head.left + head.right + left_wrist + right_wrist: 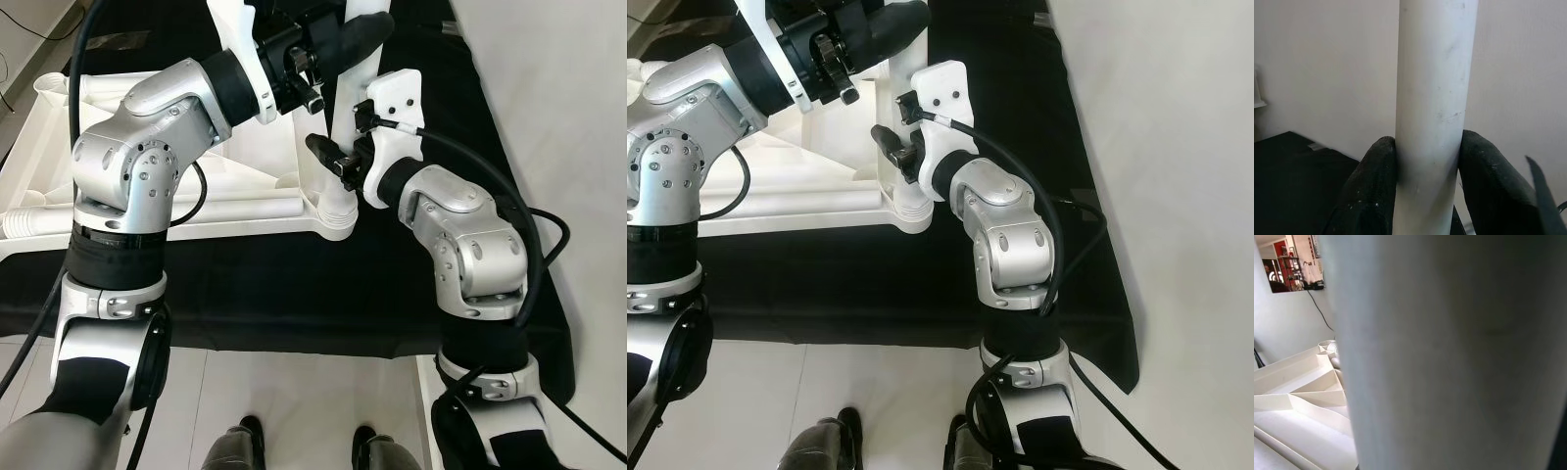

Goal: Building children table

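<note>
My left gripper (1425, 196) clamps the upright white leg (1432, 98) at the upturned tabletop's (147, 211) corner socket; my right gripper (338, 157) sits low beside it, grip unclear. Tilting could jam the leg.

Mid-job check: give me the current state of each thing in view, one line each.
White cylindrical plastic table leg: upright, standing in the tabletop's corner socket.
White ribbed plastic tabletop: lying upside down on the black cloth.
Left gripper: shut on the leg.
Right gripper: against the leg's lower part.
</note>
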`<state>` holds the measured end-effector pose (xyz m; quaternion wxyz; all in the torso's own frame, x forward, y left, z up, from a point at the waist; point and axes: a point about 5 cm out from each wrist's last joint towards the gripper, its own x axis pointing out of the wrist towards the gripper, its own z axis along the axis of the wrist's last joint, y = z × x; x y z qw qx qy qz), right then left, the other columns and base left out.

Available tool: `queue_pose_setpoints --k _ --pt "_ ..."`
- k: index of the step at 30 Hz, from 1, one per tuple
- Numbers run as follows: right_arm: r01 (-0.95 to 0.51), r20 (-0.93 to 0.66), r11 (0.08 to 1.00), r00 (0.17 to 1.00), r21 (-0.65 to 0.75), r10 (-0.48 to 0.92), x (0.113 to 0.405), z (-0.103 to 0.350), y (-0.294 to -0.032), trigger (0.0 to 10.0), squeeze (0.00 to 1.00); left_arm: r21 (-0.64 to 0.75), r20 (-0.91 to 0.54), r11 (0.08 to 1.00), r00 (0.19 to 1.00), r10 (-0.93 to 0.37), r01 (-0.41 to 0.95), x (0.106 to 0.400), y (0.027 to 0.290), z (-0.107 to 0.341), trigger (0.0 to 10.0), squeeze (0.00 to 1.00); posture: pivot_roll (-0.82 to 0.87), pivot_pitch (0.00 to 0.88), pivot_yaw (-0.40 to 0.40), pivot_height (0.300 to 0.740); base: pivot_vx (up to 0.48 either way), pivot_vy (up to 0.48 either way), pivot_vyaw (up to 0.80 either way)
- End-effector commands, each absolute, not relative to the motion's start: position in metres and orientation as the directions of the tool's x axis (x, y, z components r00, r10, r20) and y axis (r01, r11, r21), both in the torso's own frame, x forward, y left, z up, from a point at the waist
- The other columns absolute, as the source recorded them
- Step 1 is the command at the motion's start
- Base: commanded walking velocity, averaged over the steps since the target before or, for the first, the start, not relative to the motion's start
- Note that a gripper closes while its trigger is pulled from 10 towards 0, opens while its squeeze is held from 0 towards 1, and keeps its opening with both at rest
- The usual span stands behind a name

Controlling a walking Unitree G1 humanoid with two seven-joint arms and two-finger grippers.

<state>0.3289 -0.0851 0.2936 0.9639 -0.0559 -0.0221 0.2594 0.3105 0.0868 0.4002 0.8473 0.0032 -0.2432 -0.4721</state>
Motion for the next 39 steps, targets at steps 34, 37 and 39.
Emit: queue_pose_setpoints --k 34,37,39 --pt "-0.956 -0.181 -0.02 0.035 -0.293 0.983 0.35 0.316 -0.071 0.0 0.0 0.24 0.351 0.564 0.471 -0.809 0.79 0.315 0.09 0.395 0.0 0.0 0.04 0.28 0.009 0.74 0.0 0.0 0.0" --pt "-0.954 -0.176 -0.055 -0.003 -0.293 0.984 0.353 0.317 -0.069 0.0 0.0 0.238 0.351 0.566 0.473 -0.808 0.79 0.314 0.091 0.395 0.0 0.0 0.05 0.289 0.006 0.74 0.0 0.0 0.0" --pt "-0.954 -0.166 -0.073 -0.025 -0.292 0.986 0.355 0.318 -0.068 0.0 0.0 0.236 0.351 0.567 0.475 -0.807 0.789 0.314 0.091 0.395 0.0 0.0 0.05 0.294 0.005 0.74 0.0 0.0 0.0"
